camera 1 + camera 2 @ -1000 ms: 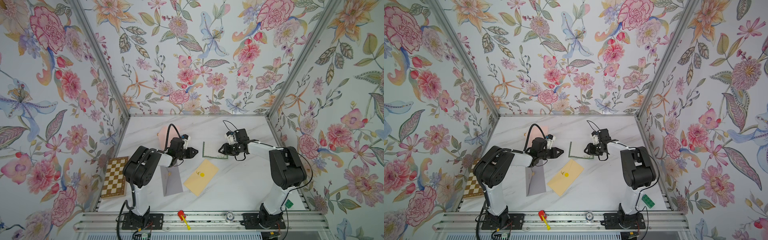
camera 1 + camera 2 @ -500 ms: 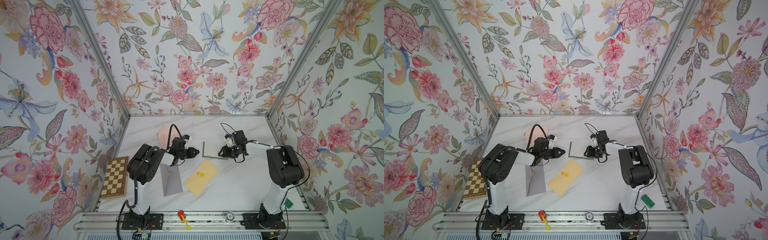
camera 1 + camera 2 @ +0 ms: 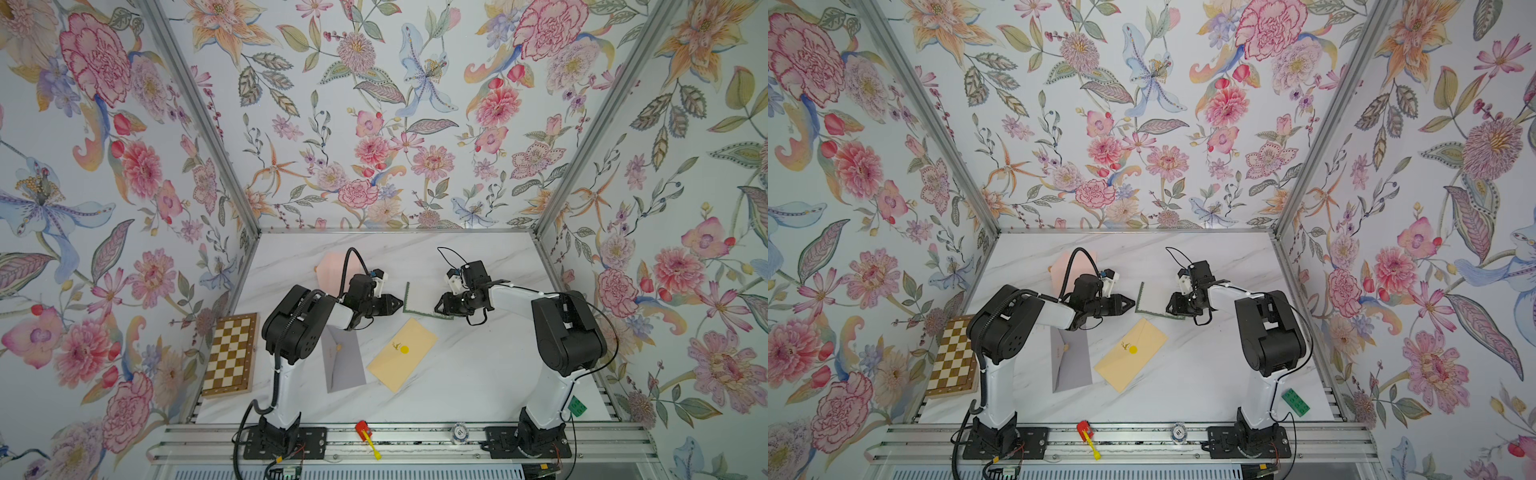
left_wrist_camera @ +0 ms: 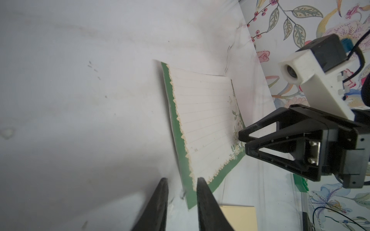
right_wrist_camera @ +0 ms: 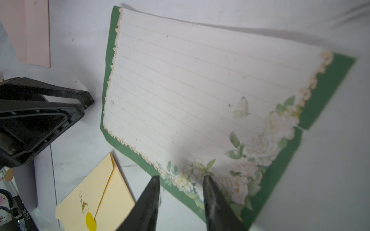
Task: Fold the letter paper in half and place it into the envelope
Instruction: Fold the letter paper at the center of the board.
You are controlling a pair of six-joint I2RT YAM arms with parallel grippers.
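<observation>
Left end effector (image 4: 182,179): slightly released, nothing between the jaws, tips just beside the paper's green corner.
Right end effector (image 5: 180,178): released, above the flowered edge.
Letter paper (image 5: 190,90): lined white sheet with a green border, lying open on the white marble bench (image 3: 478,374), between both end effectors.
Envelope (image 3: 401,355): pale yellow paper, closed, near both.

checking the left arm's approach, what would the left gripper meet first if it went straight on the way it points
Most likely the letter paper, its near green corner, just ahead of the left gripper; height is hard to judge.
</observation>
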